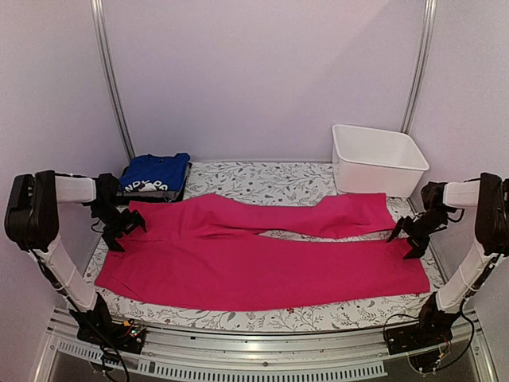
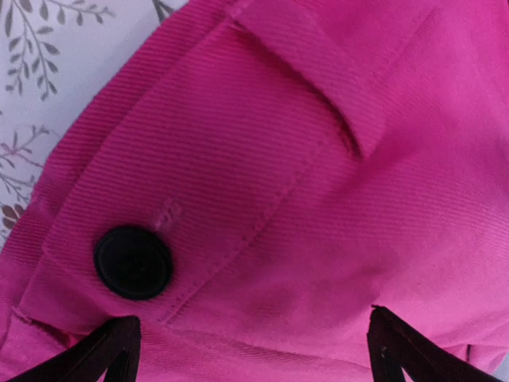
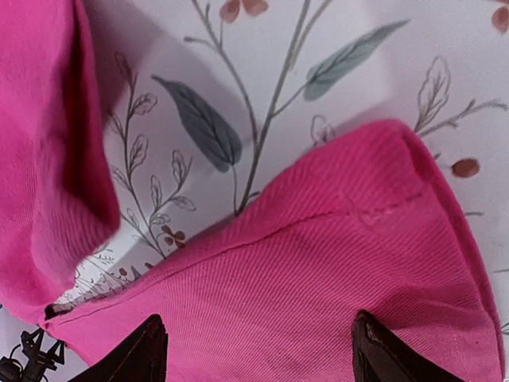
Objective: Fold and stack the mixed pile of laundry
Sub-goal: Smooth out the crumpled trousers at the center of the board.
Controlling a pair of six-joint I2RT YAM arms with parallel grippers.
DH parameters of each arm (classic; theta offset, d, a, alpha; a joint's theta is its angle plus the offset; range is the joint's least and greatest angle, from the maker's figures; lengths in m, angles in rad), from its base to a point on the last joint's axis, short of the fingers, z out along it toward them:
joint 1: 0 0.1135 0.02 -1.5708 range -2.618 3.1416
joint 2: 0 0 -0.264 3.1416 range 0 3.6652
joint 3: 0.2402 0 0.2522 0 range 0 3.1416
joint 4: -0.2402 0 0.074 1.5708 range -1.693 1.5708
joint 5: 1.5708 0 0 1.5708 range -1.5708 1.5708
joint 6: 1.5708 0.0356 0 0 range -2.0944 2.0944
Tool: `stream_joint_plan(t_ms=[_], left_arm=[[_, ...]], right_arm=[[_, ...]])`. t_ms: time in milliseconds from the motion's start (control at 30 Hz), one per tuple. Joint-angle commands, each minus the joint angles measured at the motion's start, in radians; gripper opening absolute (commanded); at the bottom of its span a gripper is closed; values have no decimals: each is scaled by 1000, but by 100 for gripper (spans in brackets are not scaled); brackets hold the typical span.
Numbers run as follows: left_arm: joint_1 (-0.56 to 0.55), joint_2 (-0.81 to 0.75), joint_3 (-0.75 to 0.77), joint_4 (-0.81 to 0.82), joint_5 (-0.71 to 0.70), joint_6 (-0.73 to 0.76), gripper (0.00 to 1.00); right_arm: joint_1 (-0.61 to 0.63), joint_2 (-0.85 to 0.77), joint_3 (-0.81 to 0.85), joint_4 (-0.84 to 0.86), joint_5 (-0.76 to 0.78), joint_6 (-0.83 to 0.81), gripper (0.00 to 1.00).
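A white bin (image 1: 378,159) sits at the upper right of the top view, just behind one pink leg. A folded blue top (image 1: 155,171) lies at the upper left on a dark thing (image 1: 178,192) that I cannot make out. The big pink trousers (image 1: 254,263) lie spread flat across the middle of the bench (image 1: 270,179). My left end effector (image 1: 119,227) is wide open over the waistband, near a black button (image 2: 133,262). My right end effector (image 1: 407,236) is wide open over a leg end. My wrist views cut off all but my fingertips. The bench cover is white with leaves and flowers. Pale walls (image 1: 262,72) and two silver poles (image 1: 111,79) stand behind.
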Motion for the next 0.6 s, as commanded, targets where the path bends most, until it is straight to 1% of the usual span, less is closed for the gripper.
stream_joint_plan(t_ms=[0, 100, 200, 267, 333, 433, 500, 567], left_arm=[[111, 100, 25, 12, -156, 91, 100], [139, 88, 63, -1, -191, 141, 100], [130, 32, 85, -8, -153, 216, 100], [117, -28, 87, -4, -104, 258, 100], [95, -85, 87, -2, -58, 305, 100], [61, -148, 80, 3, 34, 353, 100], [39, -164, 67, 26, 109, 356, 100], [11, -153, 56, 45, 151, 353, 100]], right_arm=[[-46, 57, 10, 63, 195, -72, 79], [-47, 55, 39, 55, 197, -95, 79], [-46, 45, 63, 42, 98, -135, 77], [-36, 10, 86, 20, 10, -181, 75], [-14, -37, 115, -5, -39, -226, 76], [28, -144, 140, 32, -82, -272, 76], [65, -156, 149, 69, -93, -276, 75], [110, -133, 161, 106, -114, -269, 73]])
